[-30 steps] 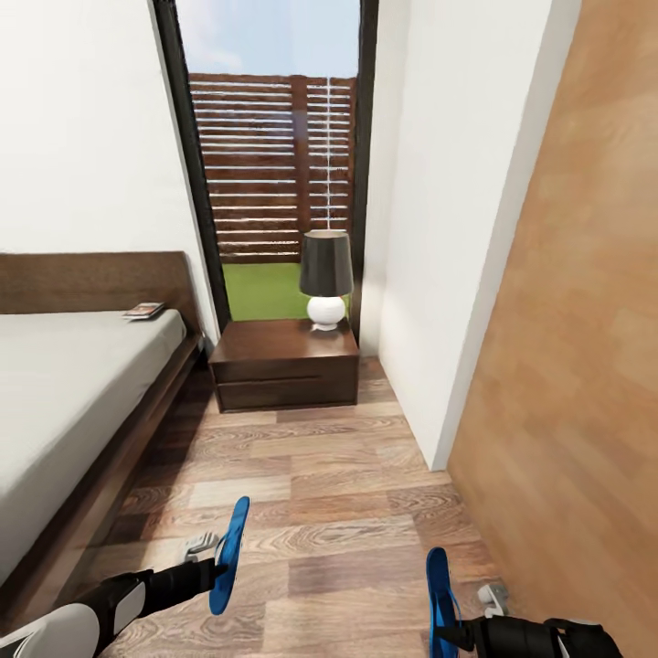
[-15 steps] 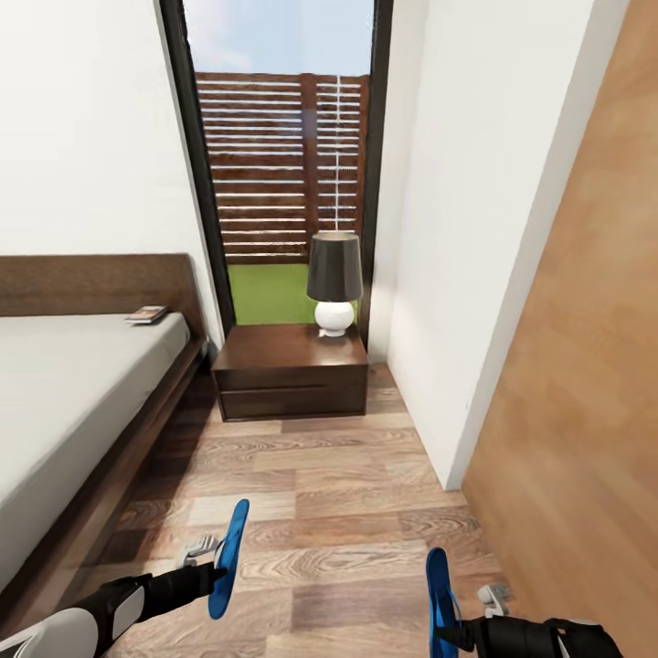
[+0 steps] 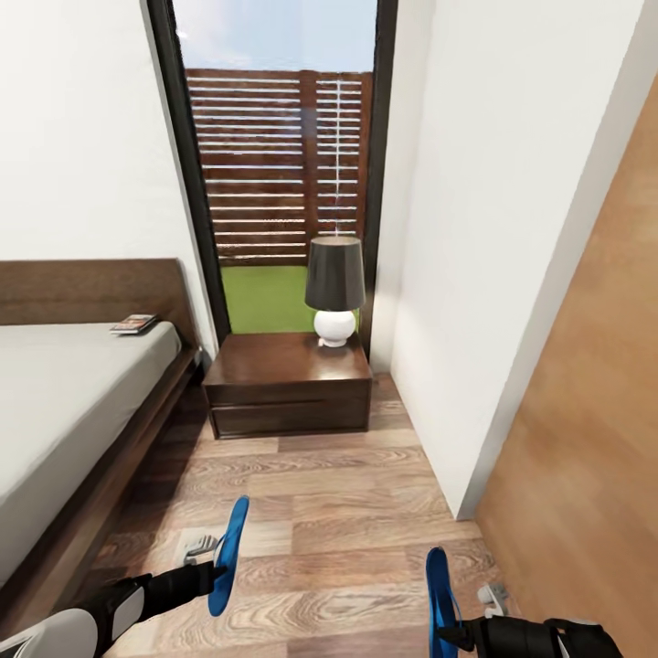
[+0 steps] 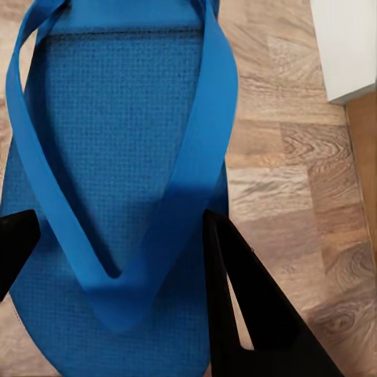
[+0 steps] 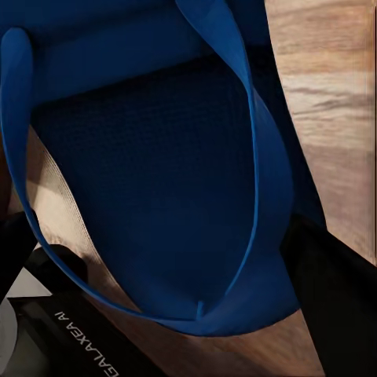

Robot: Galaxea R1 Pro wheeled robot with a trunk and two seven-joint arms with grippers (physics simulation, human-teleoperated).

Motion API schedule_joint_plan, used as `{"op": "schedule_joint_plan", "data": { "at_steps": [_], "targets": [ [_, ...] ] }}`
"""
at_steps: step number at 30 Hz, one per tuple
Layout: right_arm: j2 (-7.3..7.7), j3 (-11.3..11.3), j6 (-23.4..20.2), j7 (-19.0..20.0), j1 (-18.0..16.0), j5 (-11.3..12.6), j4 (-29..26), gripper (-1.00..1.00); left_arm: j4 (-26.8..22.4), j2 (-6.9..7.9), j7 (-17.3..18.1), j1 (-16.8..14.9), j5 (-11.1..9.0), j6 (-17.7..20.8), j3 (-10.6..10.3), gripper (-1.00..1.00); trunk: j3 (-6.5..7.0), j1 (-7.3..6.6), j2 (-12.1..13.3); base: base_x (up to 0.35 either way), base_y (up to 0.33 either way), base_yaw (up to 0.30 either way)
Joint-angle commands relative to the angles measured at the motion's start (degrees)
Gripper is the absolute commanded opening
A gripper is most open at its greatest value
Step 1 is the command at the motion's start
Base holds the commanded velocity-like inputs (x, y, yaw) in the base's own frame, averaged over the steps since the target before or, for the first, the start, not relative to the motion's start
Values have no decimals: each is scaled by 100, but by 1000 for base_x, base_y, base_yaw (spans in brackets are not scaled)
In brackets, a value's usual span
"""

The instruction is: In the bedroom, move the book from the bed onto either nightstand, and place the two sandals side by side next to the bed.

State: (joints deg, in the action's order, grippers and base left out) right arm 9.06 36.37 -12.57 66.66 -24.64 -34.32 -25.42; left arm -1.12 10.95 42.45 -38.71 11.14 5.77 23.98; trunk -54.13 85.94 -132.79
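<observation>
Each arm carries one sandal on edge, well above the floor (image 3: 347, 512) — a carrying pose for the drive in, I judge. Left gripper (image 3: 216, 556): jaws clenched on the left sandal (image 3: 230, 550). Right gripper (image 3: 448, 631): jaws grasping the right sandal (image 3: 439, 599). The book (image 3: 134, 323) lies at the bed's (image 3: 64, 402) head end, near the headboard. Nightstand (image 3: 288, 384) beside the bed — its lamp (image 3: 334, 288) sits toward the far right corner, so most of the top looks free for the book.
</observation>
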Motion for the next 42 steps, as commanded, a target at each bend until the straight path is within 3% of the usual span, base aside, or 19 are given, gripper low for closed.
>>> {"op": "schedule_joint_plan", "data": {
  "at_steps": [1, 42],
  "targets": [
    [-6, 48, -61, 40, -8, -31, -6, -100, -11, 1, 25, 0, 46, 39, 63, -100, -5, 2, -2, 320, 0, 0],
    [-9, 45, -61, 40, -7, -31, -6, -100, -11, 12, 18, 3, 46, 22, 72, -100, -5, 2, -2, 318, -52, 1]
  ]
}}
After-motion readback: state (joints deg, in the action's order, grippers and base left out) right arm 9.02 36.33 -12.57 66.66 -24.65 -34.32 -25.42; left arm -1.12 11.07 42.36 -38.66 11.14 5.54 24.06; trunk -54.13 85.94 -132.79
